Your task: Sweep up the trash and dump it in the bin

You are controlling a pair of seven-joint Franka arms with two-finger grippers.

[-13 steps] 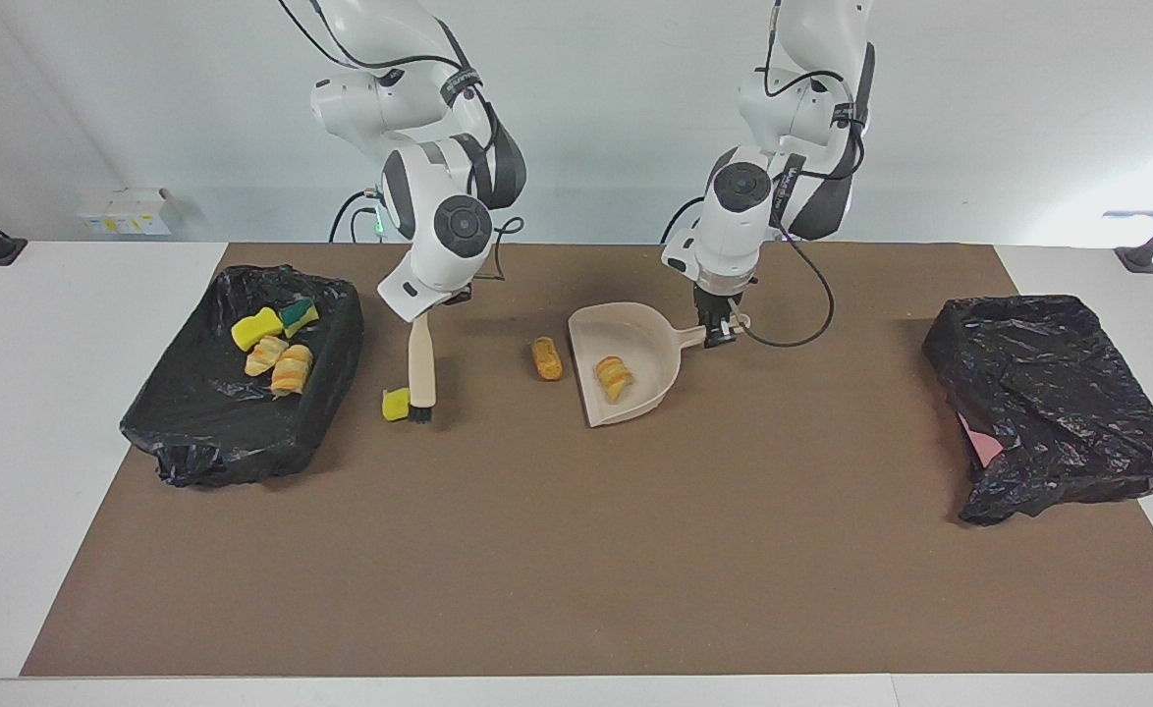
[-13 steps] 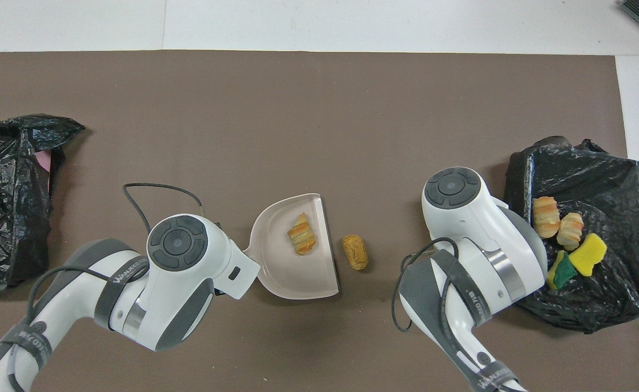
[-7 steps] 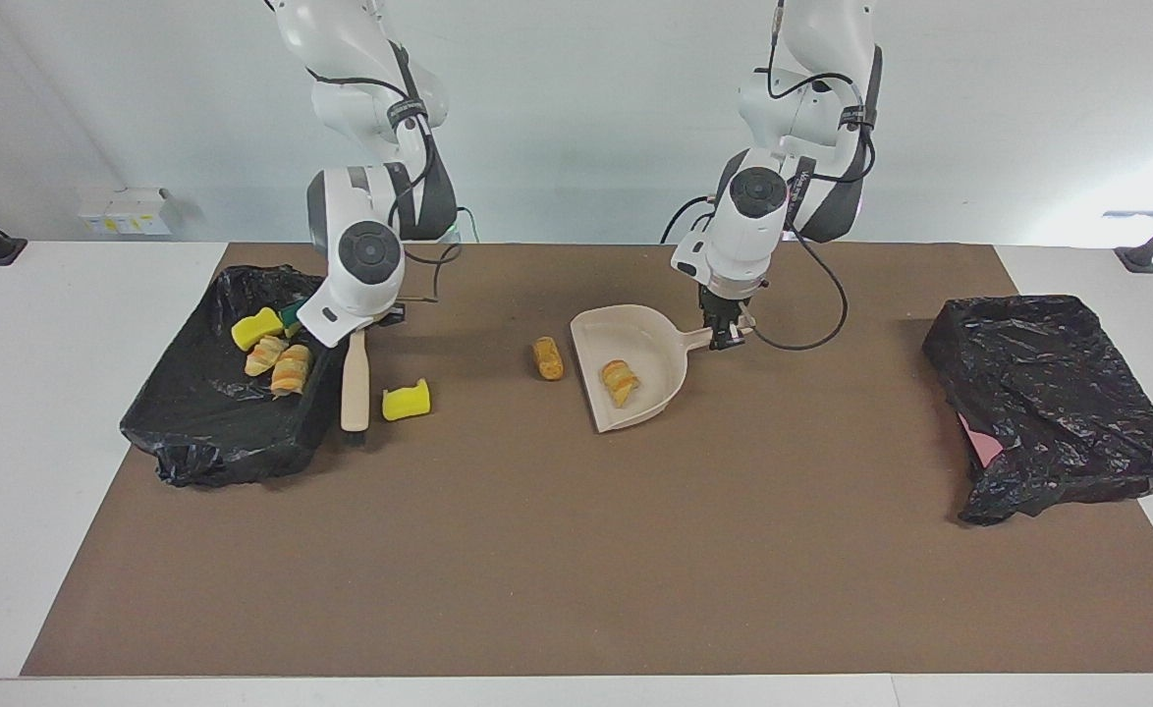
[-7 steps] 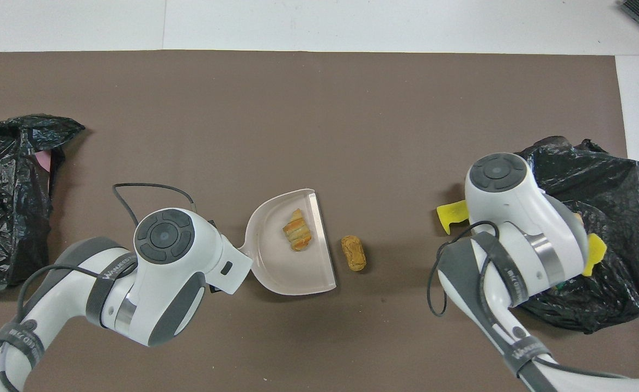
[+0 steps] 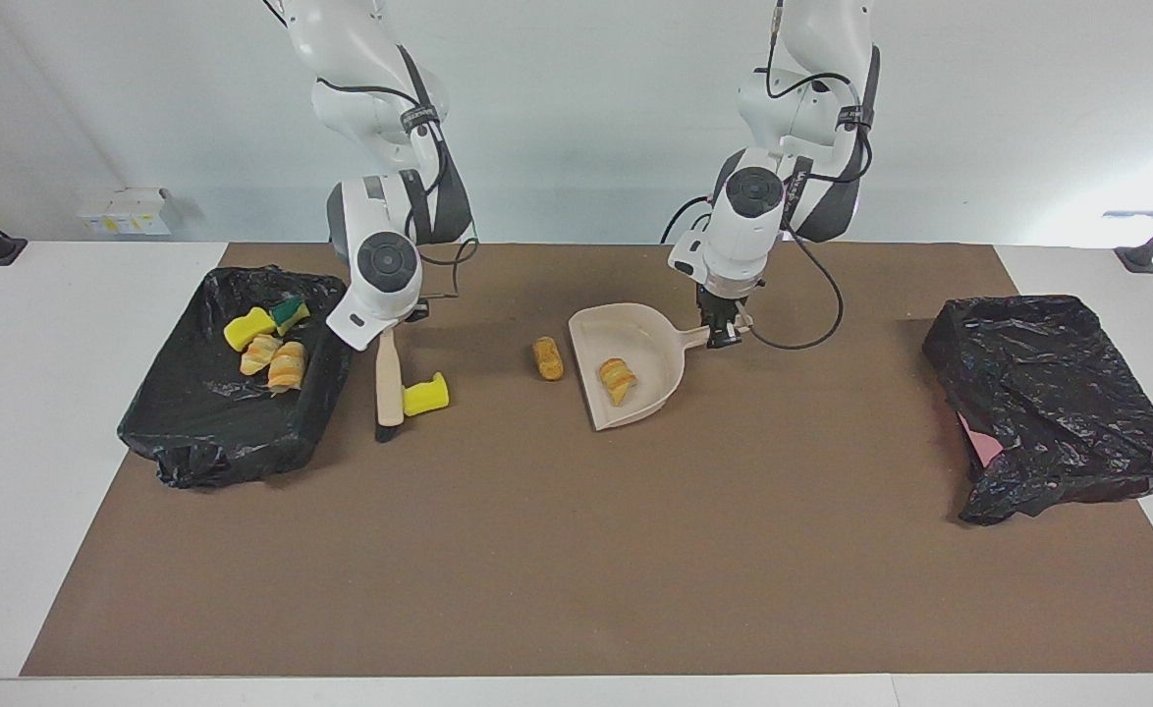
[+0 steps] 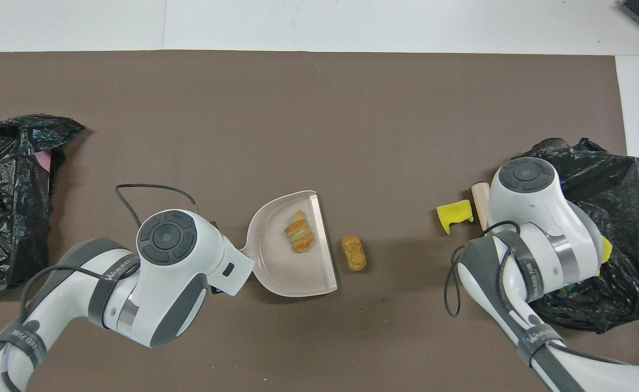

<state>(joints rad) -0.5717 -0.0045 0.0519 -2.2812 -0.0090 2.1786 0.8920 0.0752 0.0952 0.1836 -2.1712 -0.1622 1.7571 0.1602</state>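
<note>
Yellow sponge chunk (image 5: 425, 395) is lying on the tabletop (image 5: 576, 550), touching the brush (image 5: 389, 383) on the side toward the dustpan (image 5: 626, 368). The right pincer (image 5: 387, 329) is clamped on the brush handle, whose long axis is pointing away from the robots. The left pincer (image 5: 722, 334) is gripping the dustpan handle; one roll (image 5: 617, 379) is lying inside, another (image 5: 547, 357) just before its mouth. Four pieces are already lying in the bin (image 5: 233, 447).

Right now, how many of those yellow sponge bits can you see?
3. One yellow sponge lies on the mat beside the brush. A plain one and a green-backed one sit in the bin at the right arm's end. The bin's liner might hide more.
</note>
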